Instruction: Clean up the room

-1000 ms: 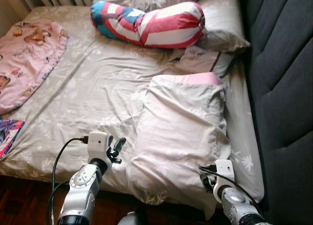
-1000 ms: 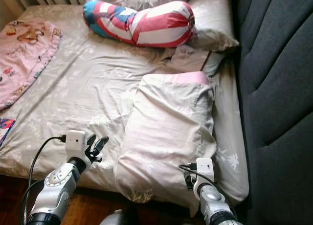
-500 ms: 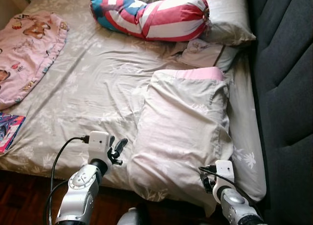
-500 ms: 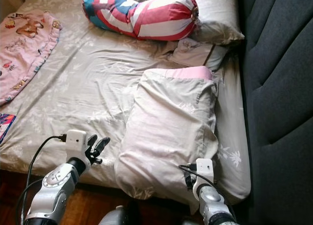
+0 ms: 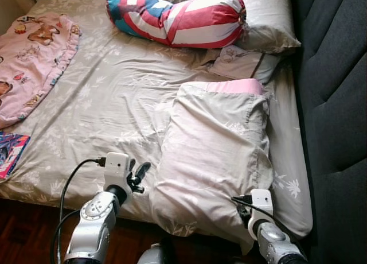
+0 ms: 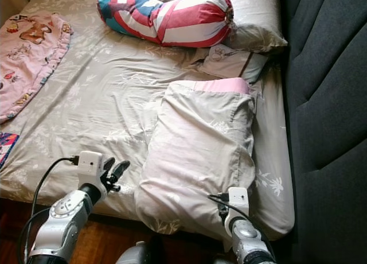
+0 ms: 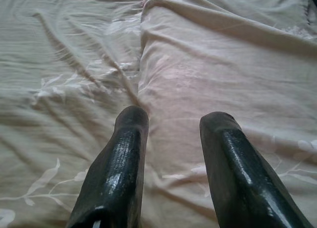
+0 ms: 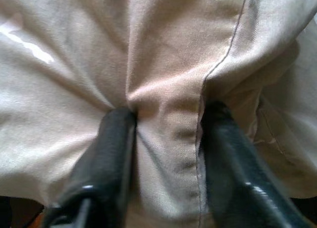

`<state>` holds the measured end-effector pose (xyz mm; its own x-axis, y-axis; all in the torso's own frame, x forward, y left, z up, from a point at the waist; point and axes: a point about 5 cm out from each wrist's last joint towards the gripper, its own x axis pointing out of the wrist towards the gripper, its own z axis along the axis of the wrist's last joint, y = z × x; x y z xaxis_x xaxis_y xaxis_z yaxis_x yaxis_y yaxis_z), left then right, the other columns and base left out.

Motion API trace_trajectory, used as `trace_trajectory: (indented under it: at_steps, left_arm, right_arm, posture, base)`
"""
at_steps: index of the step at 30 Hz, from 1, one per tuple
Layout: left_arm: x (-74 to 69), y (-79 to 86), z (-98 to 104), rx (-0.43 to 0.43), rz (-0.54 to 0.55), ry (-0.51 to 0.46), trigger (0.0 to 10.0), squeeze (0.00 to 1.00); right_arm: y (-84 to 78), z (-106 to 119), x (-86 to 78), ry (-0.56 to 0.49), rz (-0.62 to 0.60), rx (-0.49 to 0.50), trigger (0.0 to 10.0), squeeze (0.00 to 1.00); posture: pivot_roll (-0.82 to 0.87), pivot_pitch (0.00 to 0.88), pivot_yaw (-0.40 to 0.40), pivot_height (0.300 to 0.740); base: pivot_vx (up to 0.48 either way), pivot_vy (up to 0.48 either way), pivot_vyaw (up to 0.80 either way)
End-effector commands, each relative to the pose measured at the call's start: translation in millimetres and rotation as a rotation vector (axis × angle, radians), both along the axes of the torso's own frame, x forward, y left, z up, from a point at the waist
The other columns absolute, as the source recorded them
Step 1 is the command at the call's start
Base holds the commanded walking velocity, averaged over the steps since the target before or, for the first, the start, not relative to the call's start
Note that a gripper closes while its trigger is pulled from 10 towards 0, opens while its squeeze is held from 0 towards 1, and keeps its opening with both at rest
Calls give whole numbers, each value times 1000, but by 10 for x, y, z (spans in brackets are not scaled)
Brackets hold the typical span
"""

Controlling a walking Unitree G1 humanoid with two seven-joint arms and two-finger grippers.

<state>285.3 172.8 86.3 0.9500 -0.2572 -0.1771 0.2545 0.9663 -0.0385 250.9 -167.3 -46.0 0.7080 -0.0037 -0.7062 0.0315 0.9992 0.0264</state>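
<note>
Pillow: laid lengthwise on the bed, near the headboard side, its lower end hanging over the bed's front edge; pale beige-pink case, creased, with a pink band at the far end.
Change: over the last second the whole view is shifted upward slightly, so camera motion is judged; the pillow itself is not seen to be moved on the sheet, and the left arm is held as before, while the right pincer has dipped slightly and closed.
Meaning for task: the lift or drag is judged not yet begun; the grip is set, the pull is pending.
Right pincer: clenched on the pillow's lower corner; a fold of cloth and its seam is seen bunched between the two black fingers.
Left pincer: released, fingers spread, nothing held; poised well above the sheet beside the pillow's left edge.
Pillow handling: soft and slack, likely to sag from a one-corner hold.
Surroundings: striped bolster by the head end, a small flat cushion beside it, pink blanket at far left, dark upholstered headboard at right.
</note>
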Motion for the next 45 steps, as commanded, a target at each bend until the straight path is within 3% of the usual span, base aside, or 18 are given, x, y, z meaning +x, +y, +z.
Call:
trace_trajectory:
  at_steps: [1, 17, 22, 24, 25, 26, 32, 34, 36, 40, 41, 45]
  left_arm:
    - [-34, 15, -32, 8, 3, 22, 10000, 0]
    - [55, -15, -33, 4, 16, 16, 10000, 0]
    - [127, -17, -19, 5, 32, 7, 10000, 0]
    - [164, -22, -14, 1, 36, 5, 10000, 0]
    - [194, -29, -10, -1, 39, 3, 10000, 0]
    - [194, -29, -10, -1, 39, 3, 10000, 0]
    - [268, -41, -1, -6, 49, -5, 10000, 0]
    - [302, -40, 4, -8, 55, -9, 10000, 0]
    - [316, -37, 7, -10, 57, -10, 10000, 0]
    - [362, -25, 22, -16, 64, -17, 10000, 0]
    - [362, -25, 22, -16, 64, -17, 10000, 0]
    - [397, -25, 32, -17, 67, -21, 10000, 0]
  right_arm:
    - [79, -207, -285, 133, 15, 18, 0, 0]
    - [39, -103, -124, 87, 25, -4, 0, 0]
    - [-67, -9, -4, 44, 1, -23, 0, 0]
    - [-192, 70, 82, 10, -24, -53, 0, 0]
    - [-343, 160, 164, -24, -56, -90, 0, 0]
    - [-343, 160, 164, -24, -56, -90, 0, 0]
    - [-809, 441, 335, -120, -177, -171, 0, 0]
    - [-1057, 596, 382, -167, -239, -220, 0, 0]
    - [-1167, 666, 395, -189, -272, -239, 0, 0]
    - [-1537, 903, 391, -256, -375, -314, 0, 0]
    - [-1537, 903, 391, -256, -375, -314, 0, 0]
    - [-1788, 1049, 338, -282, -446, -391, 0, 0]
  posture:
    - [77, 268, 84, 740]
    - [64, 227, 70, 740]
    - [48, 203, 64, 740]
    - [34, 187, 62, 740]
    - [27, 178, 60, 740]
    - [27, 178, 60, 740]
    - [8, 156, 57, 740]
    - [-2, 148, 57, 740]
    - [-7, 145, 58, 740]
    - [-24, 138, 60, 740]
    - [-24, 138, 60, 740]
    - [-41, 132, 59, 740]
  base:
    - [0, 0, 0]
    - [0, 0, 0]
    - [0, 0, 0]
    - [0, 0, 0]
    - [0, 0, 0]
    - [0, 0, 0]
    - [0, 0, 0]
    - [0, 0, 0]
    - [0, 0, 0]
    - [0, 0, 0]
    - [0, 0, 0]
    - [0, 0, 0]
